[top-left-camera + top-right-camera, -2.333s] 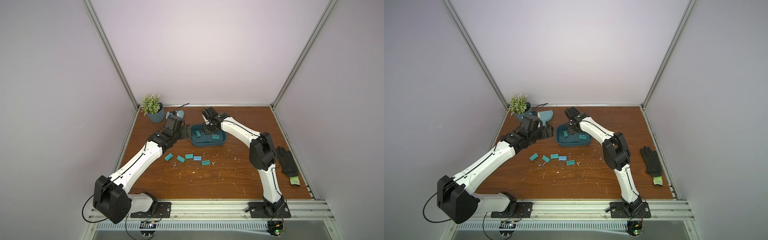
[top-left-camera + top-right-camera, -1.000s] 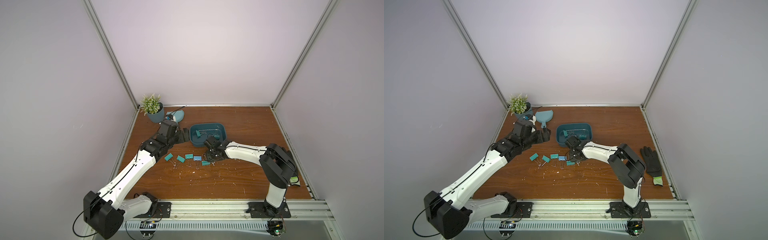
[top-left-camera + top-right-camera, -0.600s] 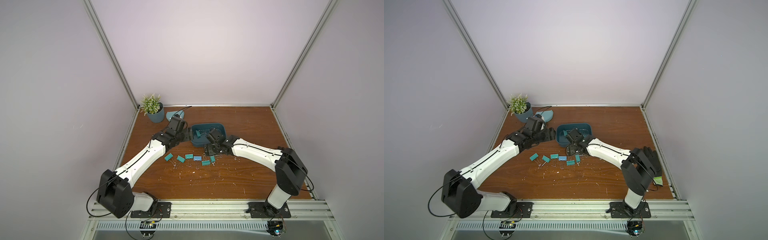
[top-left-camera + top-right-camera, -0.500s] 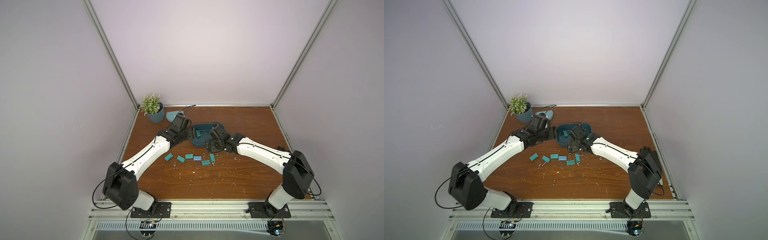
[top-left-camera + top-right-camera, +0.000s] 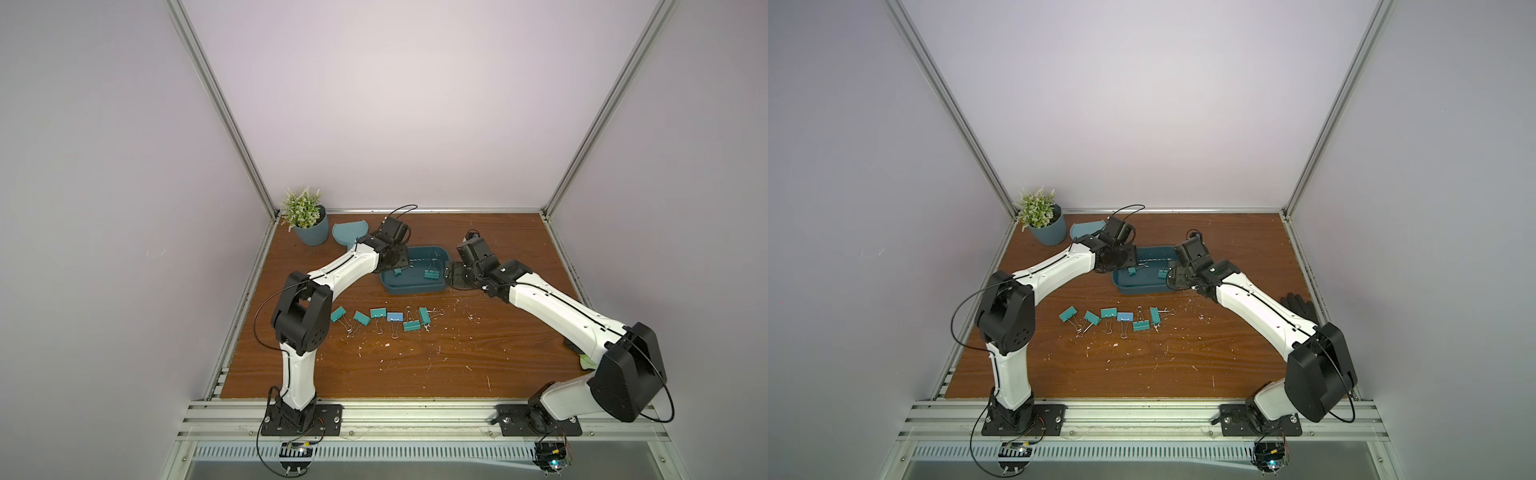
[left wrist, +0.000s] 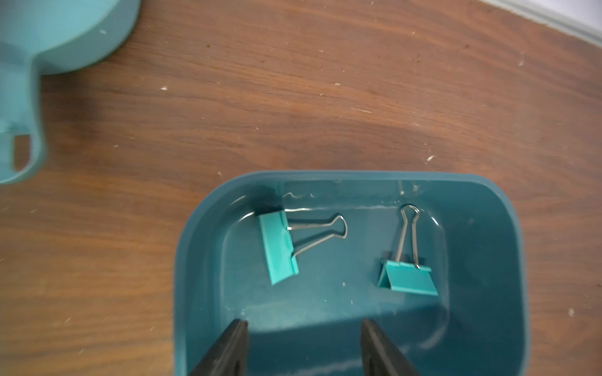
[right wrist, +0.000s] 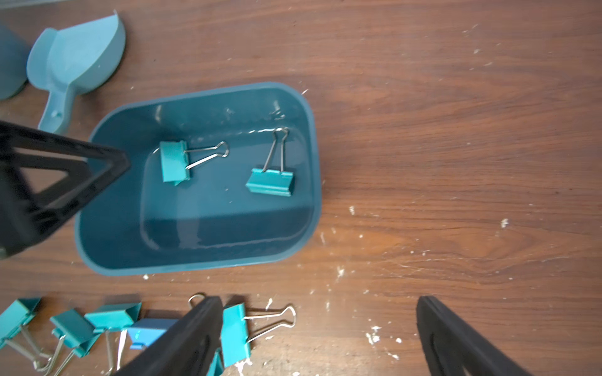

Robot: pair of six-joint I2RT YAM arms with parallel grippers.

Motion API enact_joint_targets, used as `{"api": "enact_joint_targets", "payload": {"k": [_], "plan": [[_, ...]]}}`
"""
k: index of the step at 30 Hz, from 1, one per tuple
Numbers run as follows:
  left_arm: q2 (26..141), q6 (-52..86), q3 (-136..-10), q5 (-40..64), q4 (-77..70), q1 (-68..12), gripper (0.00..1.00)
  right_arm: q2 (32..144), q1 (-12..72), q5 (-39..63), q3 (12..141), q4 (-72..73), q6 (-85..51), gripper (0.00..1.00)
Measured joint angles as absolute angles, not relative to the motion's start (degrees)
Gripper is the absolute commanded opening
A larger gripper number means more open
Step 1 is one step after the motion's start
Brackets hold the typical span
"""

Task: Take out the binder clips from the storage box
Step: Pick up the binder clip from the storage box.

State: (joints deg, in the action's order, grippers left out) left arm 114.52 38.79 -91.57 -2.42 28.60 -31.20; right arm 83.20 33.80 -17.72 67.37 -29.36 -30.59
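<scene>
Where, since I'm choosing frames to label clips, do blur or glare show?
Left wrist view: the light-teal plastic dustpan at the edge is smeared; glare streaks cross the floor of the dark teal plastic storage box; its two teal-green binder clips are legible. Right wrist view: the same glare streaks. Both top views: evenly lit, sharp.

We find one clip (image 5: pixel 397 272) in the left end of the box (image 5: pixel 415 289) and a second clip (image 5: pixel 431 274) toward its right end, six more clips (image 5: pixel 377 312) in a row on the table (image 5: pixel 415 374) before it, the dustpan (image 5: pixel 349 232) and plant (image 5: pixel 311 235) behind it to the left, and a glove (image 5: pixel 1302 305) far right.
</scene>
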Motion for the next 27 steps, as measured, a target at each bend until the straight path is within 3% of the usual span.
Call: {"api": "enact_joint_targets", "payload": {"k": [10,27], "plan": [[126.58,38.02,-103.31,-4.80,33.56,-31.20,0.54,82.89,30.85,-17.30,67.13,-28.21,-28.27,0.99],[131.66,37.89,-106.19,-8.25,36.36,-31.14,0.48,82.98,28.80,-15.99,67.13,-27.90,-26.96,0.99]]}}
